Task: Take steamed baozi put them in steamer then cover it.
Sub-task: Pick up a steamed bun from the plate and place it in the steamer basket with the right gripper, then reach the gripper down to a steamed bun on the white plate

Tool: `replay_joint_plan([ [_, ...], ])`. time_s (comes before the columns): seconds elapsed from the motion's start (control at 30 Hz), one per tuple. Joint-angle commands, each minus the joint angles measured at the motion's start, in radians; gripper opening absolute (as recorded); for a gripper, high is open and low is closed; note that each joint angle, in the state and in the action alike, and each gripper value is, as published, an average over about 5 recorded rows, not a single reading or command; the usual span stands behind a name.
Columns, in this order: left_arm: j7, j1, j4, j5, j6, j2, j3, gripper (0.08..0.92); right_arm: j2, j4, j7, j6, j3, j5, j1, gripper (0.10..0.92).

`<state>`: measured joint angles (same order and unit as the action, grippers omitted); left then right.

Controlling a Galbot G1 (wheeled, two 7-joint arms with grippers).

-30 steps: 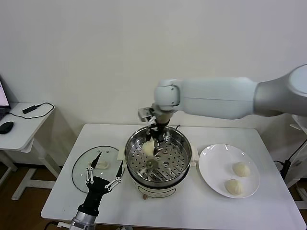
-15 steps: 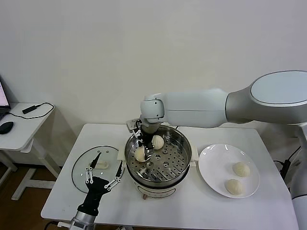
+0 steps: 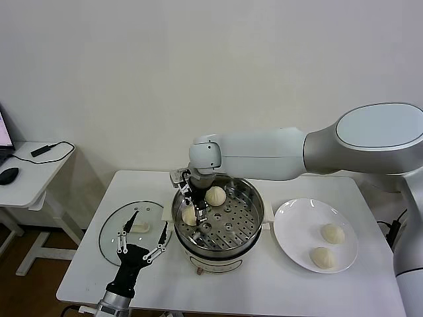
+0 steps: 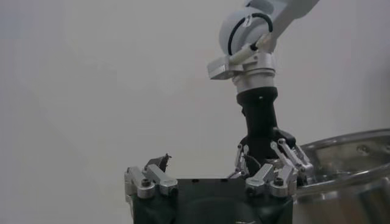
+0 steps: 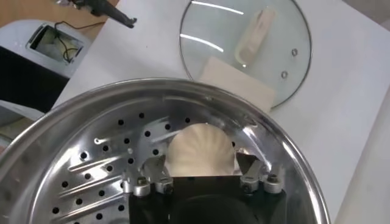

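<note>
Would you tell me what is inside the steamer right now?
Two baozi lie on the steamer tray; the right gripper stands over the left one, hiding part of the tray.

The right arm is stretched across from the right side toward the middle of the table, its wrist bent down and the right gripper (image 3: 192, 204) pointed straight downward with its fingers seen spread apart. The left arm is held low at the table's front-left corner. There the left gripper (image 3: 141, 239) is aimed away from the robot, its fingers splayed wide and nothing held between them.
</note>
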<state>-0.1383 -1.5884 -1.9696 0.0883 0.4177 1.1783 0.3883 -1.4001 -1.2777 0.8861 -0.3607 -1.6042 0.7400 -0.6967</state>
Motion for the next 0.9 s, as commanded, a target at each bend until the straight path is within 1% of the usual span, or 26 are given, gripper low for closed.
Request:
replay_joint_plan([
  [0.03, 0.0, -0.002, -0.004, 0.001, -0.003, 0.003, 0.001, 0.823, 0.202, -0.1, 0.128, 0.025, 0.082, -0.117, -0.064, 0.822],
  [0.17, 0.001, -0.006, -0.005, 0.003, -0.003, 0.003, 0.004, 0.823, 0.395, -0.166, 0.249, 0.077, 0.13, -0.206, -0.131, 0.823],
  [0.27, 0.001, -0.005, -0.003, 0.006, -0.003, 0.002, 0.003, 0.823, 0.536, -0.205, 0.317, 0.123, 0.131, -0.234, -0.177, 0.823],
  [0.47, 0.001, -0.002, -0.004, 0.017, -0.007, 0.004, -0.006, 0.823, 0.769, -0.199, 0.405, 0.249, 0.119, -0.381, -0.152, 0.823],
  [0.7, 0.001, -0.005, -0.005, 0.03, -0.01, 0.01, -0.012, 0.823, 0.922, -0.164, 0.414, 0.306, 0.114, -0.495, -0.012, 0.823],
  [0.9, -0.001, -0.004, -0.005, 0.035, -0.012, 0.012, -0.015, 0.823, 0.983, -0.135, 0.373, 0.328, 0.203, -0.572, 0.22, 0.823],
])
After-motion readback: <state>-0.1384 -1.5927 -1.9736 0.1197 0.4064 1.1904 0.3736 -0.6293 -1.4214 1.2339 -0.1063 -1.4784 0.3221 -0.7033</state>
